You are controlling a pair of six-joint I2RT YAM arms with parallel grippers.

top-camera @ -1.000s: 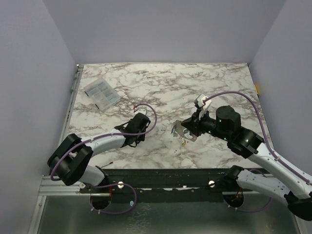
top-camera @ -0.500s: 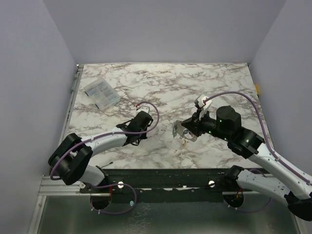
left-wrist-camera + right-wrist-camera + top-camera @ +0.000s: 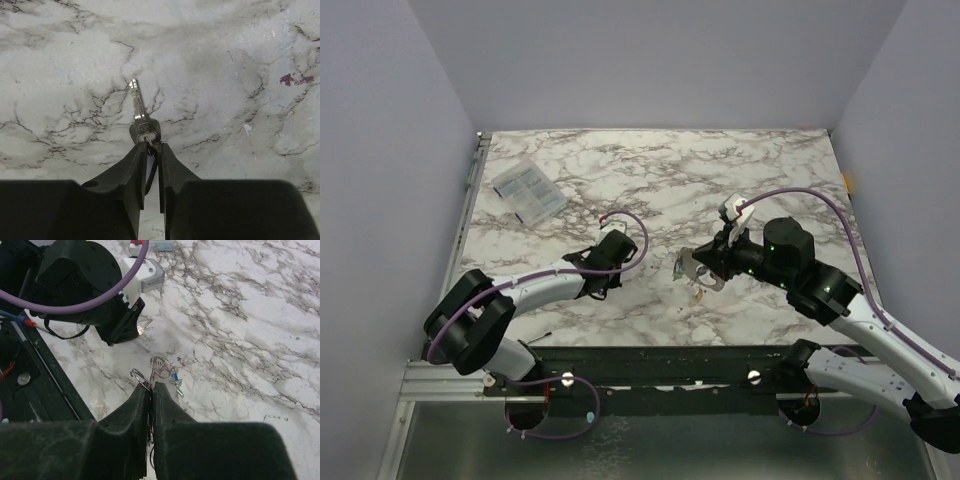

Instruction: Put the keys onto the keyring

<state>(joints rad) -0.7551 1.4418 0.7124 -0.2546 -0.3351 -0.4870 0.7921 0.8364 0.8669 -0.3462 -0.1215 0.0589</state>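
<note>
- Keys sit in two places. One silver key (image 3: 141, 112) lies flat on the marble tabletop (image 3: 720, 170), left of centre toward the near edge, its blade pointing away from the left gripper (image 3: 151, 146).
- Left jaws are drawn in to a narrow slit, and the tips are closing at the key's head. My read: the head is the easiest part to nip off a flat surface.
- Over to the right gripper (image 3: 151, 386): its jaws are squeezed together on the wire keyring (image 3: 141, 376) near the tabletop's middle. A couple of coloured keys (image 3: 173, 379) are already on it.
- That ring faces the left arm, offered up, I'd judge, for the silver key to come across.
- Ring resting on the marble or just above it? Neither: it's held well clear of it.
</note>
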